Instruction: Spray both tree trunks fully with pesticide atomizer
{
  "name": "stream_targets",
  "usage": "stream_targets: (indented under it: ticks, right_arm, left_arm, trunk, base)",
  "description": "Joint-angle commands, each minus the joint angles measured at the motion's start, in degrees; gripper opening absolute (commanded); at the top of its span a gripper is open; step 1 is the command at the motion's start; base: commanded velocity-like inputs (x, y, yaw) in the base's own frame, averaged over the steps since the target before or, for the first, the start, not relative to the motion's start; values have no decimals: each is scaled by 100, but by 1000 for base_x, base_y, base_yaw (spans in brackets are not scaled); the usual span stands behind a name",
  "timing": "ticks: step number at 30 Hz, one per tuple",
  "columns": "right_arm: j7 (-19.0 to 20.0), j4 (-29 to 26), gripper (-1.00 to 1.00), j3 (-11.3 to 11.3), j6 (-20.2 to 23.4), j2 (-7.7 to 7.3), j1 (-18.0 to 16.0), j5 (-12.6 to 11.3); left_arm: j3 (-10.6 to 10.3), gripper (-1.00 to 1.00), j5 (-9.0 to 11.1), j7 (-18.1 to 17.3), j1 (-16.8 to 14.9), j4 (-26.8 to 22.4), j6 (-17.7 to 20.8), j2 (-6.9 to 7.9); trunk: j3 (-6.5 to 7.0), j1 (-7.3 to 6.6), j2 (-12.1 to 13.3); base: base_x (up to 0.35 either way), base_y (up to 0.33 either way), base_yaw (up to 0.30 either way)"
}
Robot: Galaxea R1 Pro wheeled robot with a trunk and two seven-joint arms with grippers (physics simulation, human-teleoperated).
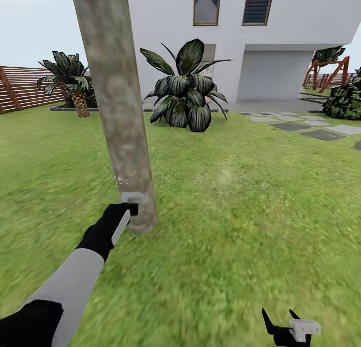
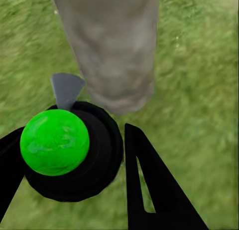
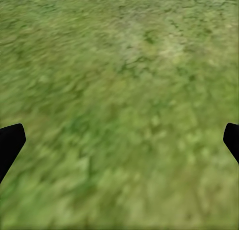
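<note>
At centre-left, my left claw [image 2: 74,155] is clamped on the pesticide atomizer [image 2: 72,150], nozzle just beside the tree trunk [image 1: 115,106] base. Open lawn [image 1: 240,196] extends right. My right claw [image 1: 288,327] hangs spread wide over grass.

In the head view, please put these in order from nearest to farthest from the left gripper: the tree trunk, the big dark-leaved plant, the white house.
1. The tree trunk, just in front of the left gripper.
2. The big dark-leaved plant, farther back on the lawn, to the right of the trunk.
3. The white house, behind that plant.
</note>
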Motion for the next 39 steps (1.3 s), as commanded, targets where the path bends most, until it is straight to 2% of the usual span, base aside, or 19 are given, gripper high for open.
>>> stream_targets:
  ticks: [1,3,12,15,16,19,21,25,26,28,31,33,35,36,37,39]
  right_arm:
    - [43,-8,100,-50,-21,6,-10,36]
    - [43,-12,100,-51,-21,6,-8,36]
    - [43,-13,100,-51,-21,-2,-9,36]
    - [43,-11,100,-51,-21,-3,-10,36]
    - [43,-11,100,-51,-21,-4,-10,36]
    - [43,-10,100,-51,-21,-6,-10,36]
    - [43,-6,100,-51,-21,-6,-10,36]
    - [43,-5,100,-51,-21,-3,-10,36]
    - [43,-5,100,-51,-21,-3,-9,36]
    - [43,-5,100,-51,-21,-3,-10,36]
    - [43,-5,100,-51,-21,-4,-7,36]
    - [43,-5,100,-51,-19,-4,-9,36]
    - [43,-5,100,-51,-20,-6,-9,36]
    - [43,-5,100,-51,-21,-5,-10,36]
    - [43,-5,100,-51,-21,-4,-10,36]
    - [43,-5,100,-51,-21,-4,-10,36]
  left_arm:
    - [-83,-100,26,59,-91,-24,128,-109]
    - [-104,-100,22,62,-170,-31,281,-154]
    - [-90,-100,-1,91,-210,-295,359,-90]
    - [-84,-100,5,104,-419,-276,373,-81]
    - [-26,-100,9,106,-520,-262,434,17]
    - [72,-100,40,89,-559,-283,496,402]
    - [80,-100,62,82,-513,-327,510,544]
    - [42,-100,76,73,-476,-337,509,484]
    - [41,-100,76,66,-479,-341,512,358]
    - [40,-100,73,63,-475,-337,512,236]
    - [21,-100,52,55,-473,-337,513,229]
    - [60,-100,21,42,-476,-311,519,326]
    - [75,-100,52,34,-476,-302,521,565]
    - [81,-100,72,30,-478,-290,521,760]
    - [86,-100,80,20,-478,-266,521,896]
    - [59,-100,82,-70,-474,-248,520,999]
  trunk:
    - [-5,-1,-2]
    - [-5,-1,-2]
    - [-5,-1,-2]
    - [-5,-1,-2]
    - [-5,-1,-2]
    - [-5,-1,-2]
    - [-5,-1,-2]
    - [-5,-1,-2]
    - [-5,-1,-2]
    - [-5,-1,-2]
    - [-5,-1,-2]
    - [-5,-1,-2]
    - [-5,-1,-2]
    - [-5,-1,-2]
    - [-5,-1,-2]
    - [-5,-1,-2]
  base:
    - [0,0,0]
    - [0,0,0]
    - [-79,21,0]
    - [-3,1,0]
    - [0,0,0]
    - [0,0,0]
    - [0,0,0]
    - [163,0,0]
    - [320,0,0]
    - [279,0,0]
    - [68,0,0]
    - [8,0,0]
    - [2,0,0]
    - [0,0,0]
    - [0,0,0]
    - [0,0,0]
